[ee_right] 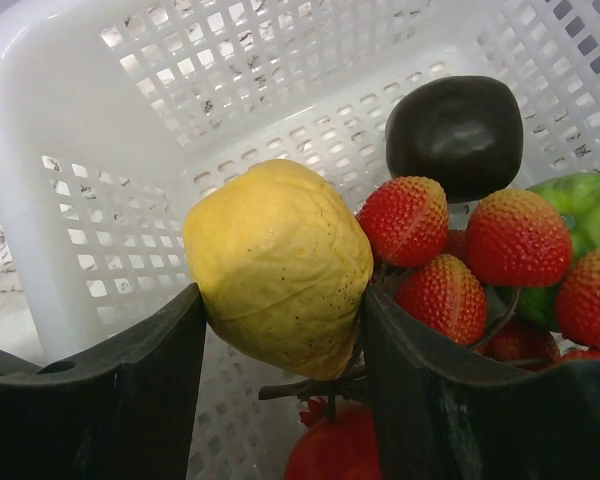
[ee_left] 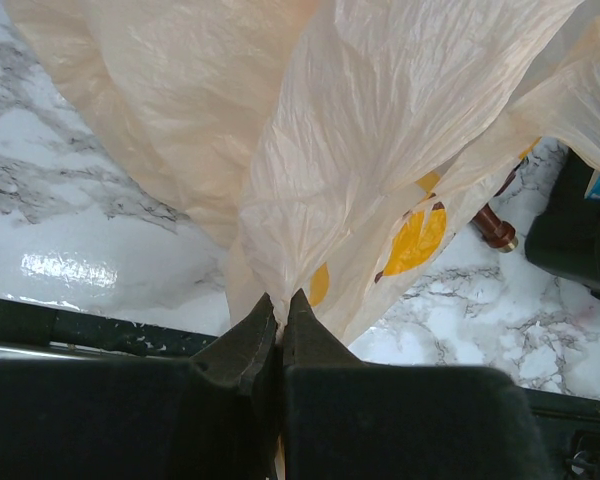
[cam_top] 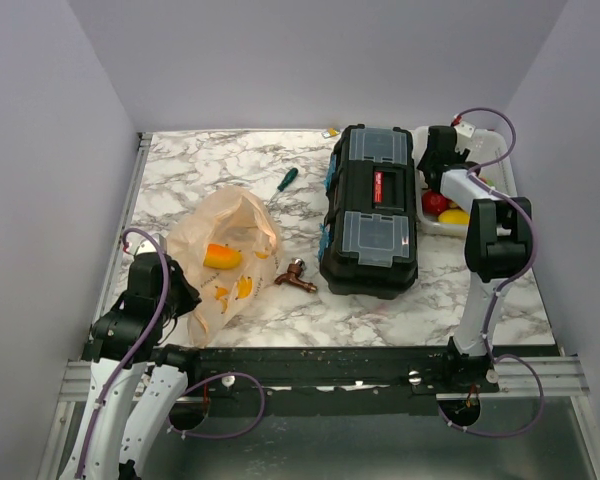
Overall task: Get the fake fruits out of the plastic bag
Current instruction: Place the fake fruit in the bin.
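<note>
Closest to the lens, the right gripper [ee_right: 282, 305] is clamped on the yellow oval [ee_right: 270, 240], which is touched by both of its 2 fingers. This fruit is dull, dimpled and lemon-like. It is held inside the white basket [ee_right: 70, 200], set just R of the black toolbox [cam_top: 370, 210]. Behind it in the basket are seen the dark ball [ee_right: 455, 135], glossy; the berry cluster [ee_right: 460, 255], at least 5 bumpy red berries w/ orange tips; the green ball [ee_right: 585, 215], cut off by the frame edge; and the red ball [ee_right: 335, 450], low betw. the fingers.

The left gripper [ee_left: 281, 300] is closed tight on a pinched fold of the plastic bag [ee_left: 380, 120], which is thin, crinkled, translucent peach and lies L of the toolbox. One orange-yellow piece is visible in the bag; the other yellow shapes are printed on the film. The brown tap [cam_top: 298, 277] lies betw. bag and toolbox. A green-handled screwdriver [cam_top: 284, 180] lies L of the toolbox's far end.
</note>
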Robot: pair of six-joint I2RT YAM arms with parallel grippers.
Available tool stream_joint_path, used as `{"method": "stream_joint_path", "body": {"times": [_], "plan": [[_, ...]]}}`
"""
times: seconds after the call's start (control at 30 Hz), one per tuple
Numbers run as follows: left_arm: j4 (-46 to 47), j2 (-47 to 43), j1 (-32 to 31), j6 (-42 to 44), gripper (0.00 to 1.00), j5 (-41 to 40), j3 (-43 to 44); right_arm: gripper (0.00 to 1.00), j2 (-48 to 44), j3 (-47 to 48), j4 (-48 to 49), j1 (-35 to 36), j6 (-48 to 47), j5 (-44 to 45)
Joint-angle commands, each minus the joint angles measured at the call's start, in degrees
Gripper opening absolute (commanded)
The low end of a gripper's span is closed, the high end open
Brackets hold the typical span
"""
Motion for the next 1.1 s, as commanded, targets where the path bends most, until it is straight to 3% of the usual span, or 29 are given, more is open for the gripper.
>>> {"method": "stream_joint_path", "body": {"times": [0.0,0.17,0.57,0.7,0.9,1.07], "plan": [[-0.24,0.55,0.34,0.25,0.0,-0.15,0.04,0.58,-1.06,1.99,-3.8,-0.26,-2.41,-2.52],[-0.15,0.06,0.43,0.34,0.0,0.05,-0.01,0.76,-4.6,3.43,-6.99,-0.26,-3.11,-2.94],[0.38,-0.04,0.52,1.22,0.0,1.19,-0.1,0.81,-20.83,-2.6,-8.48,4.18,-0.54,-11.52],[0.38,0.14,0.87,1.15,0.0,1.06,-0.05,0.81,-27.04,-5.08,-8.41,11.29,-2.92,-12.55],[0.46,0.83,1.31,1.39,0.0,1.48,-0.09,0.81,-32.7,-4.98,-11.29,25.87,-7.68,-7.19],[0.46,1.33,1.57,1.56,0.0,1.54,-0.06,0.81,-38.53,-8.17,-5.8,37.94,-11.23,-14.95]]}}
